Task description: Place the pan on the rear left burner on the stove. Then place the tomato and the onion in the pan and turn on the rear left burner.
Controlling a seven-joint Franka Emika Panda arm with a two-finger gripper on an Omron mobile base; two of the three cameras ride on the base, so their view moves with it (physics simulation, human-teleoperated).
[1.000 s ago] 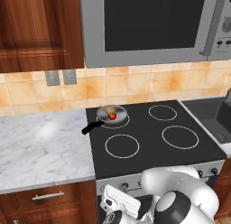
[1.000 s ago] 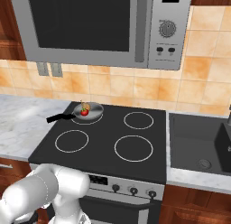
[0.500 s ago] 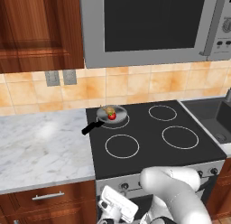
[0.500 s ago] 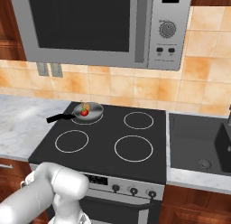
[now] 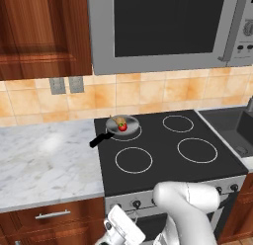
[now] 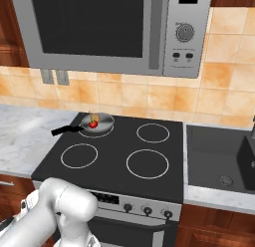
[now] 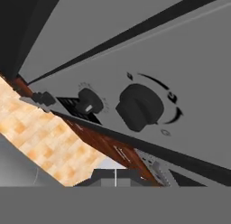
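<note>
The pan [image 5: 122, 126] sits on the rear left burner [image 6: 96, 127] of the stove [image 5: 168, 150], black handle pointing left toward the marble counter [image 5: 44, 155]. The tomato [image 5: 122, 126] and the onion [image 6: 96, 119] lie inside it. Lower down, before the front-panel knobs [image 7: 140, 106], the gripper is fully closed and grasps nothing.

You have a steel microwave [image 5: 168, 29] mounted above the cooking area, with a dark wood cabinet [image 5: 42, 34] to its left and two grey wall outlets [image 5: 66, 84] on the orange tile backsplash [image 6: 124, 94] below. A white marble worktop [image 5: 47, 160] runs to the left, over a wood drawer with a steel handle [image 5: 52, 215]. To the right you see a dark sink [image 6: 219, 156] with a round drain [image 6: 225, 181].
</note>
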